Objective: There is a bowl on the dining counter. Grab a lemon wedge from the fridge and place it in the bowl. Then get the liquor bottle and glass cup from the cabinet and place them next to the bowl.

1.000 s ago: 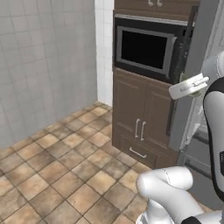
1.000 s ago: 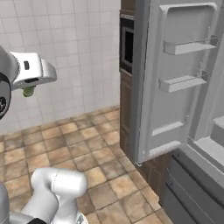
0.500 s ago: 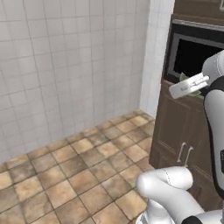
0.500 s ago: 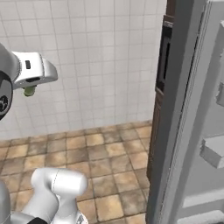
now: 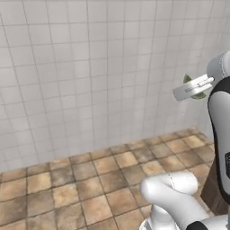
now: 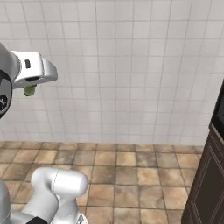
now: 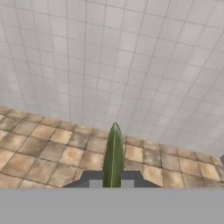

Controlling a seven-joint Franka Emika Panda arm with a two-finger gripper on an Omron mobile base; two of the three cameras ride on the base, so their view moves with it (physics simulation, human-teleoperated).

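The tool (image 7: 113,183) is pinched on the lemon wedge (image 7: 113,155) — a thin green sliver standing up between the dark fingertips (image 7: 94,180), held high in the air. Beyond it rise a white tiled wall (image 5: 90,67) and a brown tiled floor (image 6: 131,175) — a dark brown cabinet (image 6: 208,179) stands at the right.

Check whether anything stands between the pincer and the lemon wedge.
Nothing does. The pincer is shut on the lemon wedge, which sticks up between its fingertips in the hand view. Ahead are a white tiled wall and a brown tiled floor; I cannot see the bowl.
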